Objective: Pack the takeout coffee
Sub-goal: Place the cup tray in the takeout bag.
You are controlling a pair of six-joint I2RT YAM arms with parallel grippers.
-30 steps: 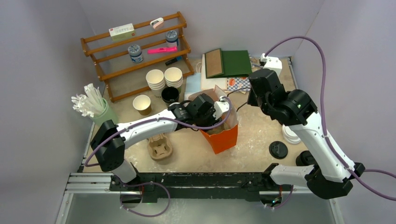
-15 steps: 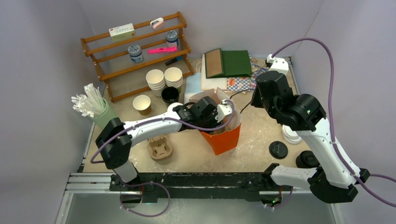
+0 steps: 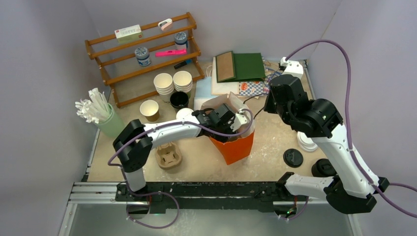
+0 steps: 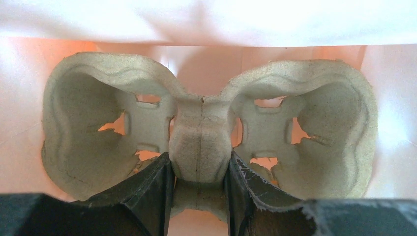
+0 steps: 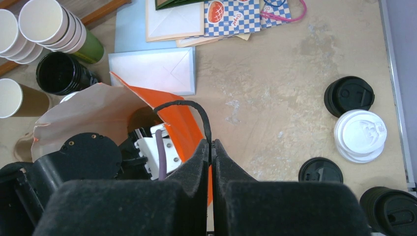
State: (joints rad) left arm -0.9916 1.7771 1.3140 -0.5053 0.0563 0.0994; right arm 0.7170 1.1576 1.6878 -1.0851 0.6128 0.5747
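L gripper (image 4: 198, 167): inside orange paper bag (image 3: 233, 147); clamped on centre ridge of grey pulp cup carrier (image 4: 202, 125)
R gripper (image 5: 211, 147): closed on bag's black cord handle (image 5: 194, 103)

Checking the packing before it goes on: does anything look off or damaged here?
The pulp cup carrier, gripped by the left end effector inside the orange bag, has both wells empty, and some of its slot edges look torn. A brown paper cup stands lidless outside.

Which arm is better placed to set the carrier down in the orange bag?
Left. The left pincer grips the pulp carrier inside the orange bag; the right pincer is shut on its handle.
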